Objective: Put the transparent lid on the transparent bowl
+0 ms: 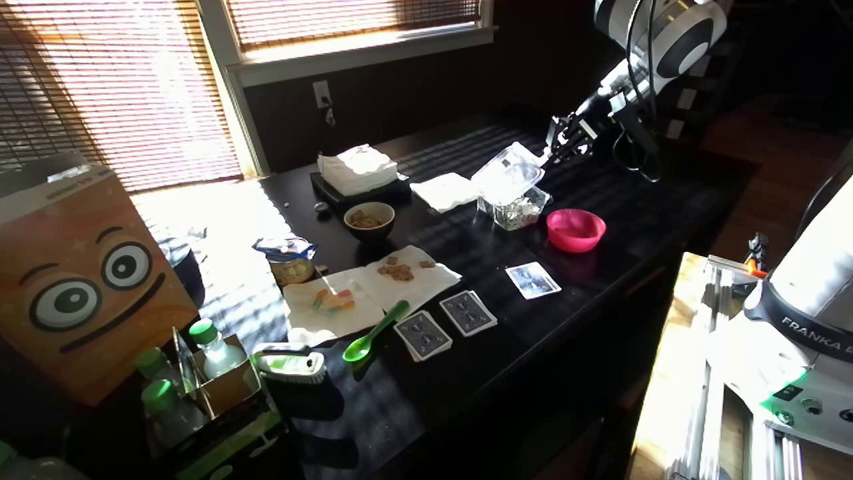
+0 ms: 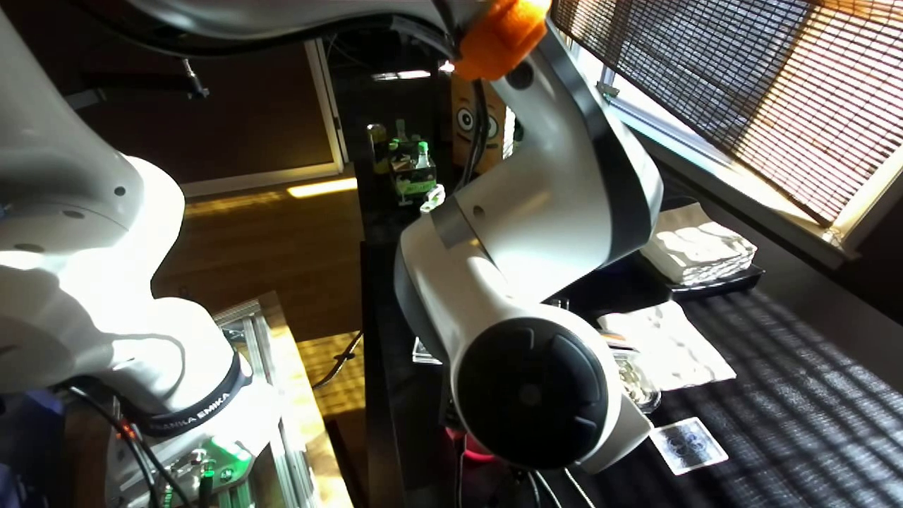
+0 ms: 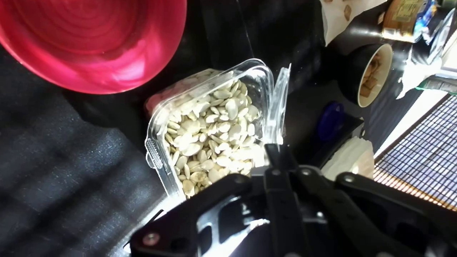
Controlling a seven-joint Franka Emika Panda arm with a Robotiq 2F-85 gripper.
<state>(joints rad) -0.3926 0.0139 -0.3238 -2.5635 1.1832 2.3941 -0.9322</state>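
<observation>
One tool (image 3: 273,150), jaws closed, beside one tilted transparent lid (image 1: 510,173); one transparent bowl (image 3: 155,153), one pink bowl (image 3: 148,66).

In your wrist view the transparent bowl (image 3: 257,82) is smooth, glossy plastic, stippled at its eight-o'clock corner. The transparent lid (image 3: 280,103) shines at two o'clock, the pink bowl (image 3: 117,73) at ten

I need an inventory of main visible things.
transparent bowl: one, clear, on table
transparent lid: one, clear, tilted at transparent bowl
seeds: many, pale, in transparent bowl
pink bowl: one, pink, near transparent bowl
dark bowl: one, black outside, near napkins
napkins: one stack, white, on holder
spoon: one, green, near card piles
card piles: two, dark, near spoon
bottles: several, green-capped, in carton
robot arm: one, white, over table
gripper: one, black, shut, at lid
</observation>
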